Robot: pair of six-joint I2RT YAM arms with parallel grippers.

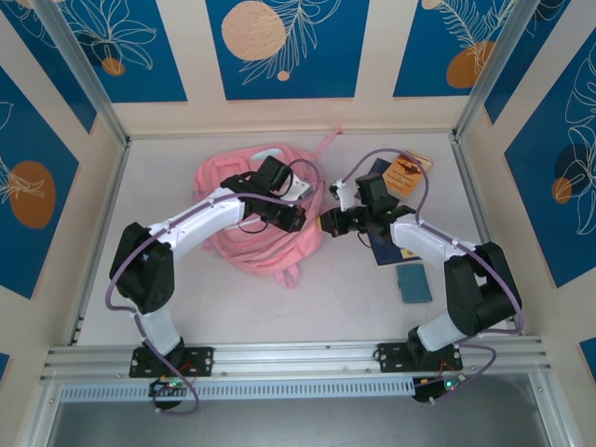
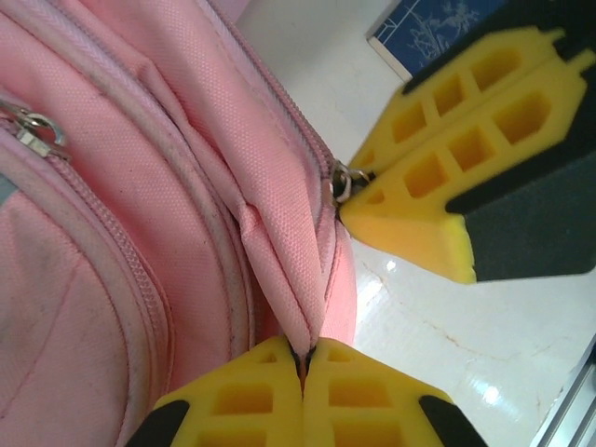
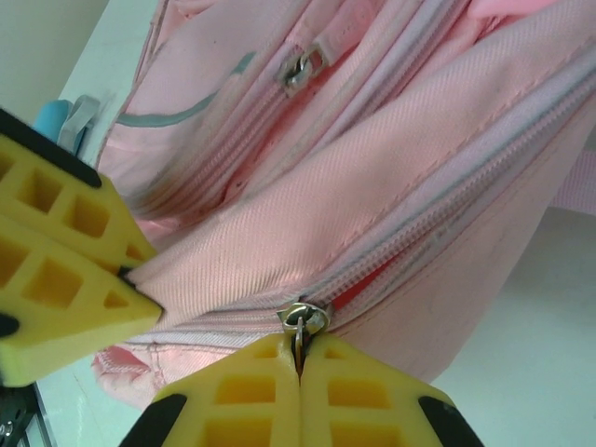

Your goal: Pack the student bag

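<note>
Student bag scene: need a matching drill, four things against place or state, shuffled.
1 left gripper
2 right gripper
3 teal square
4 orange card

A table, right side, near half
B shut on zipper pull
C table, right side, far half
D shut on student bag fabric

Pairs: 1-D, 2-B, 3-A, 4-C

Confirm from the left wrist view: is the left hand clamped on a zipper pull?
No, the left hand pinches a fabric fold of the student bag.
</note>
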